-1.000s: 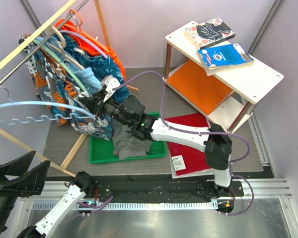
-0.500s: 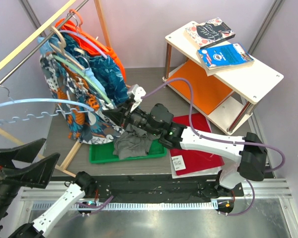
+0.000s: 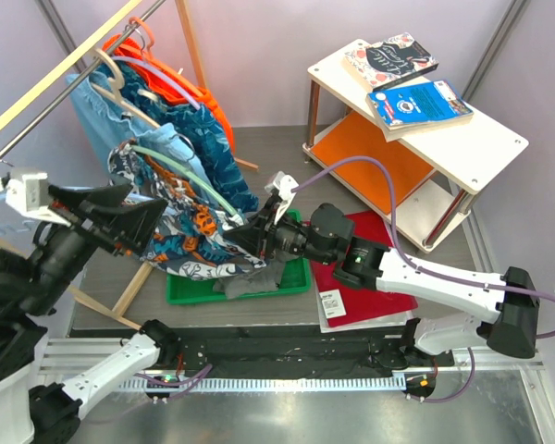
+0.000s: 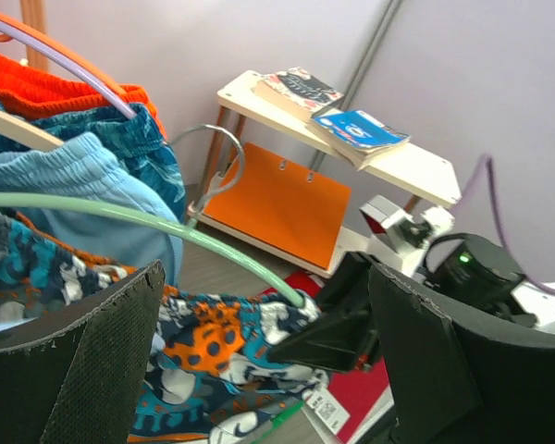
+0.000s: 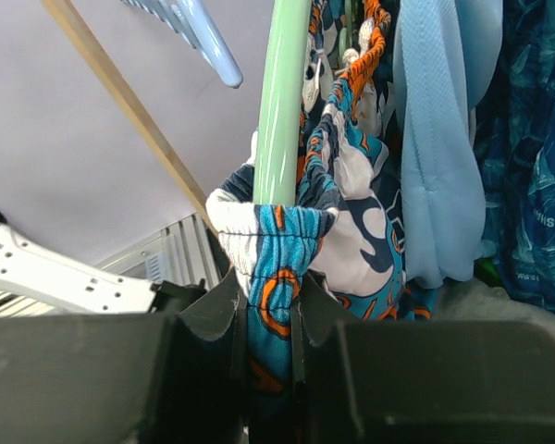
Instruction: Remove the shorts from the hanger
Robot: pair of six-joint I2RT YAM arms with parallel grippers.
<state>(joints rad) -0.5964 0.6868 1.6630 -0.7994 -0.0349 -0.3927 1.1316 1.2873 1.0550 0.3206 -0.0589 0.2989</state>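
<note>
The floral shorts [image 3: 180, 242] hang on a pale green hanger [image 3: 187, 171] and are stretched out to the right. My right gripper [image 3: 248, 237] is shut on their waistband at the hanger's end, just above the green tray. In the right wrist view the jaws [image 5: 273, 310] pinch the blue, orange and white cloth [image 5: 277, 250] right under the green hanger [image 5: 282, 102]. My left gripper [image 3: 148, 199] is open and empty, close to the left of the hanger. In the left wrist view the shorts [image 4: 194, 342] and hanger [image 4: 166, 227] lie between its fingers [image 4: 74, 361]. The grey shorts [image 3: 250, 277] lie in the tray.
A green tray [image 3: 296, 277] sits on the floor under the shorts. Other garments, light blue [image 3: 166, 143], dark blue and orange, hang on the wooden rack [image 3: 65, 60]. A red cloth [image 3: 361, 287] lies right of the tray. A white shelf [image 3: 425, 129] with books stands at the back right.
My right gripper has pulled the floral shorts' waistband right and down towards the tray, tilting the green hanger. My left gripper has moved up and right to beside the hanger.
</note>
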